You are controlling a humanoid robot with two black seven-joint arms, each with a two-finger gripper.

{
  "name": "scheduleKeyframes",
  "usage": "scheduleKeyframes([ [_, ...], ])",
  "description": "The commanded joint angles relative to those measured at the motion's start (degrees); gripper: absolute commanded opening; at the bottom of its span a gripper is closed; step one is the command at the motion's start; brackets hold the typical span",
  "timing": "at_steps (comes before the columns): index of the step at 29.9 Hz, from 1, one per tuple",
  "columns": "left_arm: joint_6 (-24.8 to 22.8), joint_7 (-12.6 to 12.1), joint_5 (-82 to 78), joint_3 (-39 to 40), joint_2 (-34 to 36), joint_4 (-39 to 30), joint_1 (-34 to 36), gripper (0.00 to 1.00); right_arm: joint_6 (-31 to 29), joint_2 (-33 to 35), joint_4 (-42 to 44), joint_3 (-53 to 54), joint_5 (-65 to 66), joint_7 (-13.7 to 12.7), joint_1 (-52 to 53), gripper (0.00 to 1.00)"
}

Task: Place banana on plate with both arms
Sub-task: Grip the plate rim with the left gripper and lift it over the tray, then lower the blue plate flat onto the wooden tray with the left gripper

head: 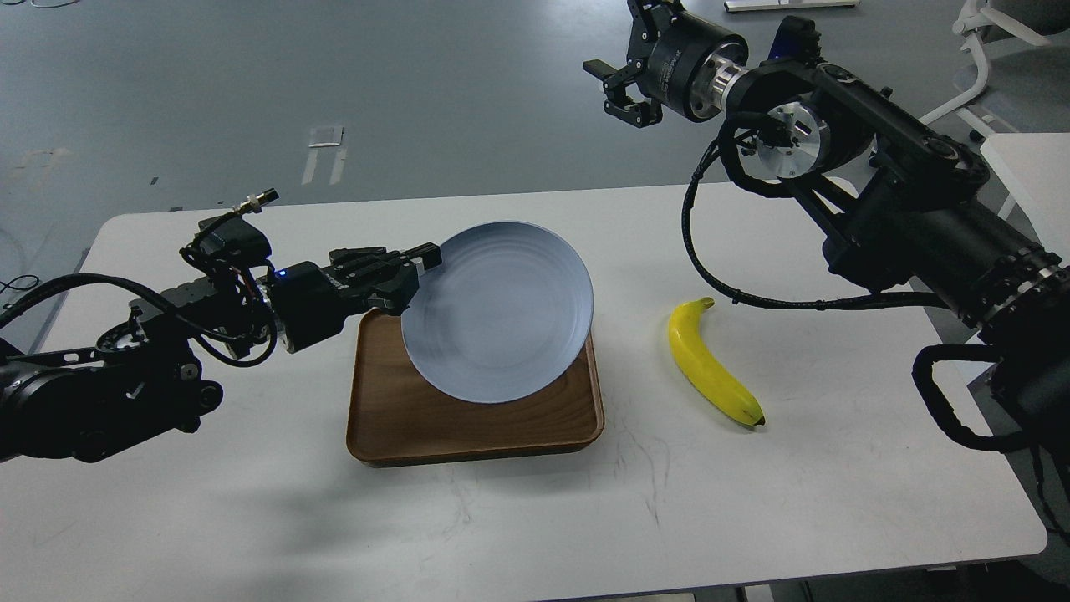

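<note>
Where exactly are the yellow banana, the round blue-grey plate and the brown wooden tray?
yellow curved banana (711, 362): head view, middle of its body.
round pale blue-grey plate (497, 313): head view, centre of its face.
brown rectangular wooden tray (393, 418): head view, bare floor near its left front.

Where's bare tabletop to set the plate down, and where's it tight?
Free: the near strip of the table in front of the tray, and the near-right corner past the banana. Tight: the middle, where the left gripper holds the plate tilted over the tray. The right gripper hangs beyond the far edge.
</note>
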State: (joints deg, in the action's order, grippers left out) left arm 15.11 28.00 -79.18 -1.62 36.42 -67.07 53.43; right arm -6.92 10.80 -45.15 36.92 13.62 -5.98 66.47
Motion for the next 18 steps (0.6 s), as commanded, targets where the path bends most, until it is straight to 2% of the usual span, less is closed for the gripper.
scheduleKeyframes([
  [1,-0.1,0.0,0.0,-1.0,-1.5,1.5,0.4,0.00,0.0,-0.3,0.1,0.0,0.0,0.0,0.0,1.00],
  [9,-0.1,0.0,0.1,-4.4,-4.9,4.9,0.5,0.00,0.0,-0.3,0.1,-0.2,0.0,0.0,-0.1,1.00],
  [18,0.0,0.0,0.1,-4.5,-7.2,6.9,0.5,0.00,0.0,-0.3,-0.1,-0.1,0.0,0.0,-0.3,1.00],
])
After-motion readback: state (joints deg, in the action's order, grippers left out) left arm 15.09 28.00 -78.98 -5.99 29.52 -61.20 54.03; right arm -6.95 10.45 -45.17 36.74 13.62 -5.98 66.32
